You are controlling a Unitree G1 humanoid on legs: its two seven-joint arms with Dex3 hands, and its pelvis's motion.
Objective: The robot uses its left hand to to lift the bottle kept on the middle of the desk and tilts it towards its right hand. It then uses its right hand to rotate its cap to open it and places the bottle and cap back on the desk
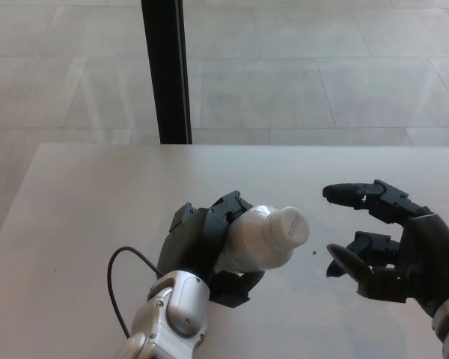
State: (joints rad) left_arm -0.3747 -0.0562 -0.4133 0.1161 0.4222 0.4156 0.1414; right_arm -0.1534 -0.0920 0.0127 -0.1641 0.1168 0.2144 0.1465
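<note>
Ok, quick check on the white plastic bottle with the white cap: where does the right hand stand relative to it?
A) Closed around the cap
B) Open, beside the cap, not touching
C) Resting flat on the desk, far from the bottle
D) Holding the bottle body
B: the right hand is open with fingers spread, a clear gap between it and the white cap, while the left hand holds the white plastic bottle tilted toward it.

My pale desk (97, 194) sits in soft light. Beyond it, grey floor tiles (322, 75) and a black post (167, 71).
</note>
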